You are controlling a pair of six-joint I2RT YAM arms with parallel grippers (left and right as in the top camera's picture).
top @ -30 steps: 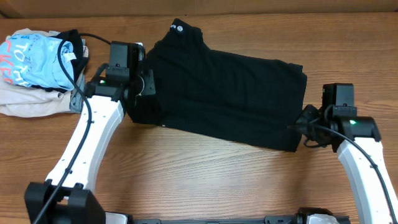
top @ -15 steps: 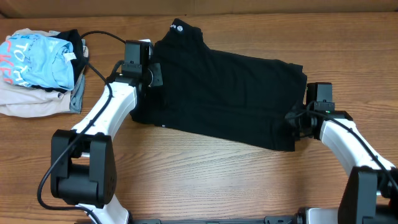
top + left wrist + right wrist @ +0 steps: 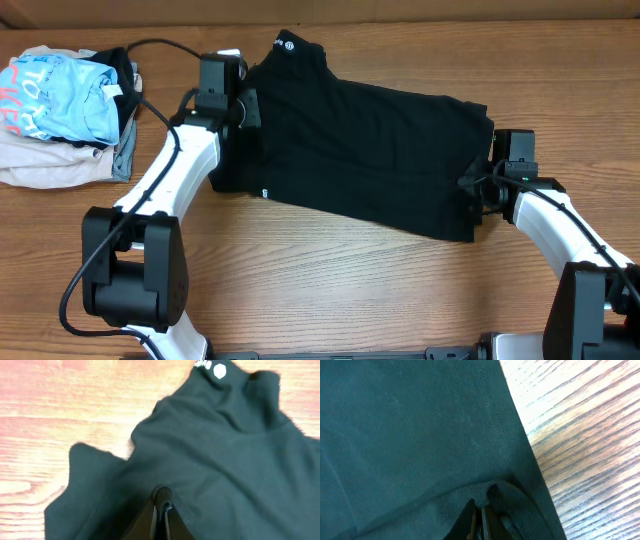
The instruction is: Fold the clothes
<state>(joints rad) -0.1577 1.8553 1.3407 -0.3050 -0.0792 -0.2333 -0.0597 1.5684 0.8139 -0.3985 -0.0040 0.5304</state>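
Observation:
The black T-shirt (image 3: 370,150) lies folded lengthwise across the middle of the table, its round white neck-label logo (image 3: 283,44) at the far left end. My left gripper (image 3: 243,112) is shut on the shirt's left edge below the collar. In the left wrist view the closed fingers (image 3: 162,510) pinch a fold of black cloth (image 3: 225,460), with the logo (image 3: 219,371) at the top. My right gripper (image 3: 478,190) is shut on the shirt's right hem. In the right wrist view the fingers (image 3: 479,517) clamp a bunched ridge of cloth (image 3: 420,435).
A pile of other garments sits at the far left: a light blue shirt with pink lettering (image 3: 55,95) on top of beige and grey clothes (image 3: 50,165). A black cable (image 3: 150,50) runs from the left arm past that pile. Bare wood table (image 3: 330,280) lies in front.
The left gripper has shifted slightly down and back with the shirt's left edge, and a small white tag still shows at the lower left hem. The right gripper has moved down and back.

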